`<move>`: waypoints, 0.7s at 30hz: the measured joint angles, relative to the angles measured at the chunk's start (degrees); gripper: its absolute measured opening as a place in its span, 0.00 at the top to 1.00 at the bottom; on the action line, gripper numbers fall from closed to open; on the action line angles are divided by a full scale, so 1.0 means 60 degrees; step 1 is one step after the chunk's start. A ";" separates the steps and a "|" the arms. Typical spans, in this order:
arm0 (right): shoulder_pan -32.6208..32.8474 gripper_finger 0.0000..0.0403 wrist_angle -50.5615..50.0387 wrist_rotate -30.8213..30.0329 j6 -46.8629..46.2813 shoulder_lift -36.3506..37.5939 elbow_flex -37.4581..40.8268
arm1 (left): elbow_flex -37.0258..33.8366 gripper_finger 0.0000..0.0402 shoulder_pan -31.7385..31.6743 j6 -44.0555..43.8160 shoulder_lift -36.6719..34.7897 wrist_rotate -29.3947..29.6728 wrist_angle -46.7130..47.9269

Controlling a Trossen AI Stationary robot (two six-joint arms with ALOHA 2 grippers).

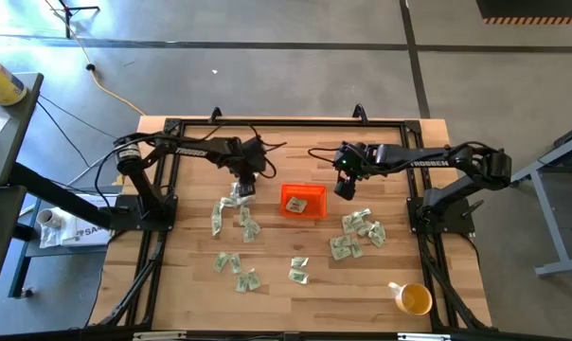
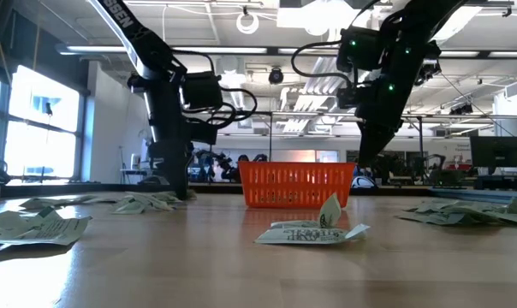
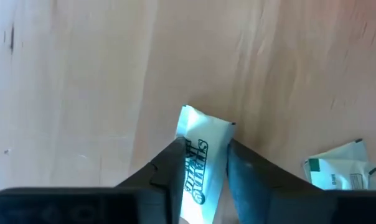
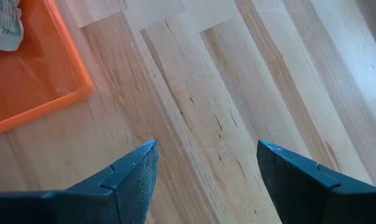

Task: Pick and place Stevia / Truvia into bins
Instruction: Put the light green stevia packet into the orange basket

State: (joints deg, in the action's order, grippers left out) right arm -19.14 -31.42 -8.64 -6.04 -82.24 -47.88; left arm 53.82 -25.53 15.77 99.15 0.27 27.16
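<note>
My left gripper [image 3: 203, 163] is down at the table, just left of the orange bin [image 1: 303, 201], and is shut on a pale green and white Stevia packet [image 3: 200, 155]. Another packet [image 3: 337, 169] lies flat on the wood beside it. My right gripper [image 4: 206, 165] hangs open over bare wood just right of the bin [image 4: 32, 74]; one packet [image 4: 4, 22] lies in the bin. More packets lie flat on the table in loose groups [image 1: 231, 218], [image 1: 357, 232], [image 1: 237, 273], [image 1: 298, 270]. My left gripper pinches the packet between its two fingers [image 3: 172, 165], across the packet's width. The fingers come steeply from above. The packet's printed face bows between them, and its free end [image 3: 203, 119] sticks out past the tips. Whether it is clear of the table, I cannot tell.
A yellow cup [image 1: 414, 299] stands at the near right corner. A black frame rail [image 1: 163, 189] runs along the table's left, far and right sides. A couple of packets lie between the bin and the near edge [image 1: 305, 303].
</note>
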 joint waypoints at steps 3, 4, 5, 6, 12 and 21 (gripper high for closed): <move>0.0000 0.35 -0.0007 0.0002 -0.0114 0.0000 0.0000 | 0.0000 0.71 -0.0081 0.0050 0.0007 -0.0069 -0.0036; 0.0000 0.35 -0.0011 0.0002 -0.0154 0.0000 0.0000 | 0.0003 0.73 -0.0062 0.0054 0.0007 -0.0039 -0.0050; 0.0000 0.35 -0.0041 0.0002 -0.0175 0.0000 0.0000 | 0.0038 0.76 -0.0056 0.0045 -0.0001 0.0011 -0.0023; 0.0000 0.35 -0.0068 0.0002 -0.0175 0.0000 0.0000 | 0.0097 0.78 -0.0056 -0.0022 -0.0009 0.0031 0.0044; 0.0109 0.35 -0.0198 -0.0025 -0.0068 0.0026 0.0000 | 0.0795 0.93 -0.0063 -0.0650 -0.0018 -0.0308 0.0347; 0.0894 0.35 -0.1094 -0.0742 -0.0282 0.0664 0.0000 | 0.2377 0.89 0.0782 -0.1310 -0.0026 -0.0919 0.0869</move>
State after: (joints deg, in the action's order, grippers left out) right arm -13.77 -37.98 -13.09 -7.73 -78.25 -47.88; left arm 68.08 -20.84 7.92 99.00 -5.24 32.37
